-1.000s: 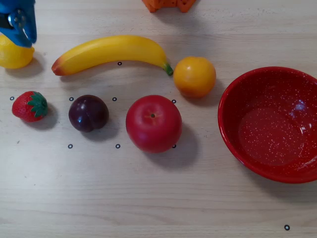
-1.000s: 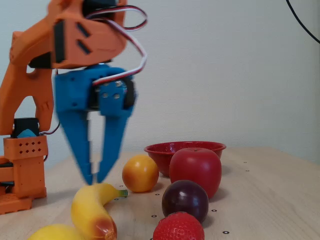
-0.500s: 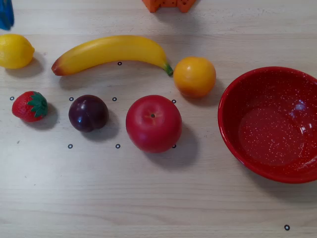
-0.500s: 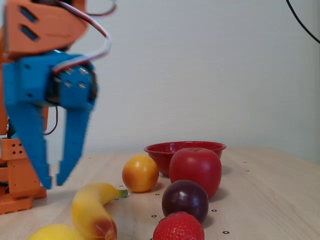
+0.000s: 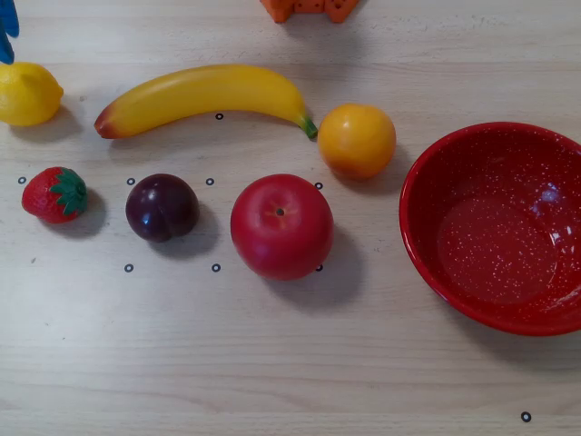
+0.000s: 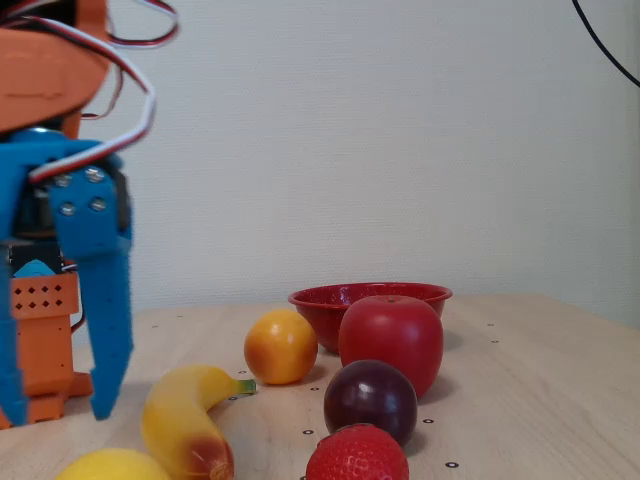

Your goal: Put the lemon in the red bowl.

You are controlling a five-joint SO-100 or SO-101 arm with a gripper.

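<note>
The lemon (image 5: 29, 94) lies at the far left of the overhead view, and its top shows at the bottom left of the fixed view (image 6: 112, 466). The red bowl (image 5: 427, 195) stands empty at the right of the overhead view, and far back in the fixed view (image 6: 320, 303). My gripper (image 6: 55, 405) has blue fingers. It hangs open and empty just above and behind the lemon. In the overhead view only a blue fingertip (image 5: 7, 32) shows at the top left corner.
A banana (image 5: 204, 95), an orange fruit (image 5: 356, 140), a red apple (image 5: 281, 226), a dark plum (image 5: 162, 207) and a strawberry (image 5: 54, 194) lie between the lemon and the bowl. The arm's orange base (image 5: 309, 8) is at the top edge.
</note>
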